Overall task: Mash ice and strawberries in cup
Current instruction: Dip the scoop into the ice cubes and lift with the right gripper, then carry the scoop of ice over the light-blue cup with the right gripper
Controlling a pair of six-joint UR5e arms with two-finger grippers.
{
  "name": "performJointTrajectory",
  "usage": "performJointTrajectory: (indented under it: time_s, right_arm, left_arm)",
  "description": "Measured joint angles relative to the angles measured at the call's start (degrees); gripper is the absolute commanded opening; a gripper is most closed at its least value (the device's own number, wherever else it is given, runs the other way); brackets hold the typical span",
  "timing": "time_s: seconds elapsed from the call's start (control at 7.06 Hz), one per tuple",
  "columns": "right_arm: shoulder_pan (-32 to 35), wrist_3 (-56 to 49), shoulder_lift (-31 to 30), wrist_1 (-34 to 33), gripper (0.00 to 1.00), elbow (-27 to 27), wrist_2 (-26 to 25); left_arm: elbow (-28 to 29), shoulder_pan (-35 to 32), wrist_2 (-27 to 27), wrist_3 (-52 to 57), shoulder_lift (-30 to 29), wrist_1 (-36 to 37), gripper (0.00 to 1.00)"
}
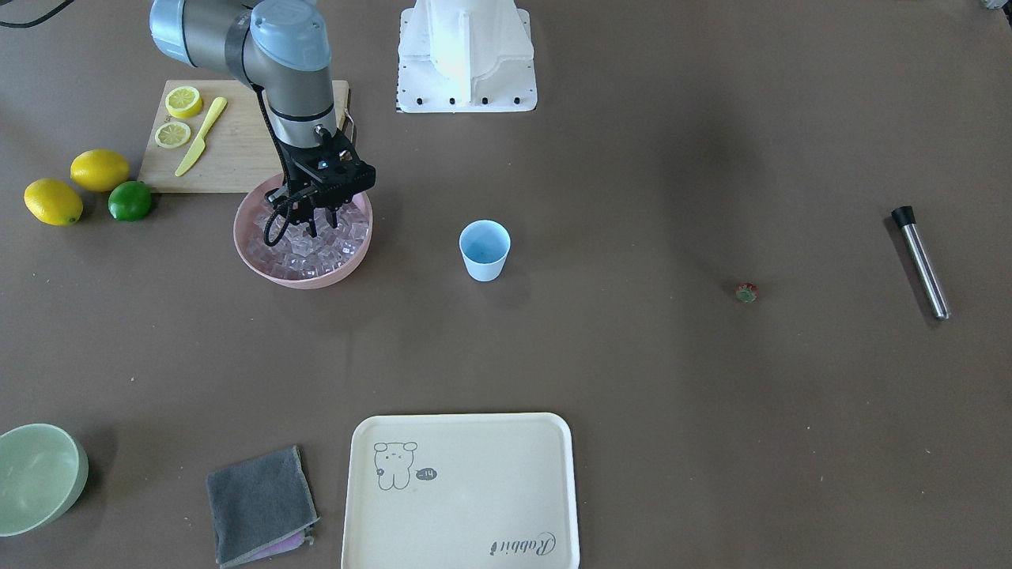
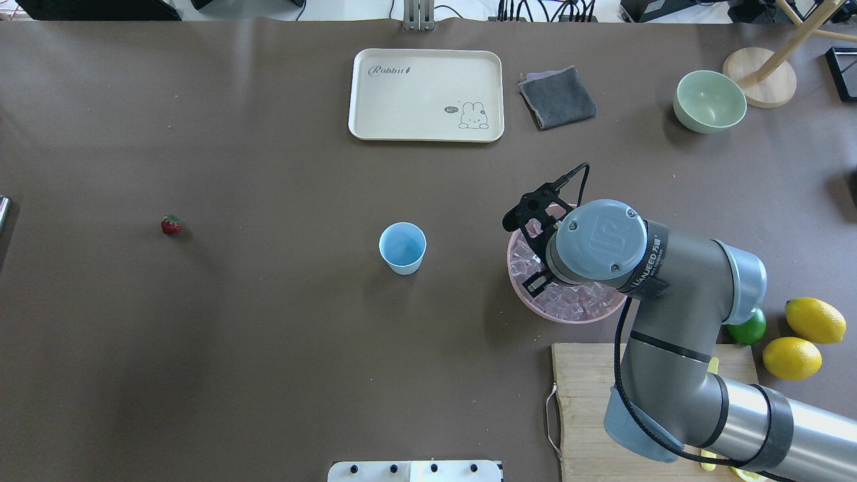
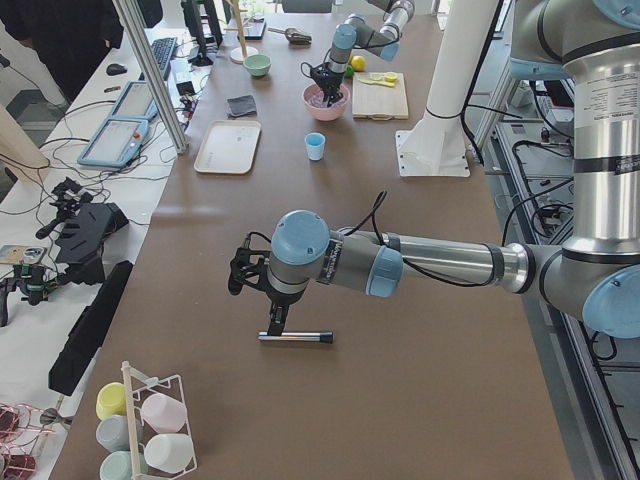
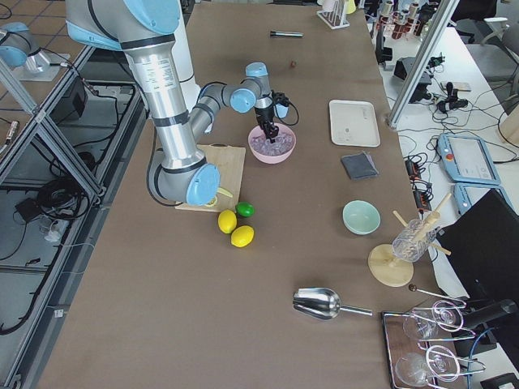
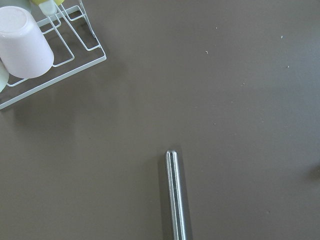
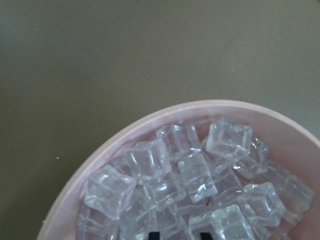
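Observation:
The pale-blue cup [image 1: 484, 249] stands upright at mid-table; I see nothing in it. The ice [image 1: 300, 253] fills a pink bowl [image 1: 299, 281] beside it, seen close up in the right wrist view [image 6: 200, 175]. My right gripper [image 1: 322, 229] reaches down into the ice. Its fingertips [image 6: 152, 234] stand a cube's width apart with an ice cube between them. The tiny red strawberry [image 1: 746, 293] lies alone far across the table. My left gripper [image 3: 275, 322] hangs above a metal muddler [image 5: 176, 200]; I cannot tell if it is open or shut.
A wooden cutting board [image 1: 237, 150] with lemon slices and a yellow knife lies behind the pink bowl, with two lemons and a lime [image 1: 130, 201] beside it. A cream tray [image 1: 462, 490], grey cloth [image 1: 259, 506] and pale-green bowl [image 1: 35, 478] line the far side.

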Motion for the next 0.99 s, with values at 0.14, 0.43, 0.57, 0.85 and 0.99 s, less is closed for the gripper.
performJointTrajectory:
  time_s: [0.14,0.43,0.57,0.85,0.99]
  right_arm:
    - [0.3,0.0,0.1,0.0,0.02,0.0,0.1]
    - [1.1,0.2,0.7,0.0,0.0,0.4,0.3]
    - [2.0,0.4,1.5,-0.2,0.0,0.9,0.9]
    - [3.9,1.7,3.7,-0.3,0.0,1.0,3.1]
    - [4.6,3.9,5.9,-0.5,0.0,0.5,3.9]
  left_arm:
    - [0.1,0.0,0.0,0.0,0.0,0.0,0.99]
    - [0.3,-0.1,0.0,0.0,0.0,-0.1,0.99]
    - [0.3,-0.1,0.0,0.0,0.0,-0.1,0.99]
    - [0.4,-0.1,0.0,0.0,0.0,0.0,0.99]
    - [0.5,-0.1,0.0,0.0,-0.1,-0.1,0.99]
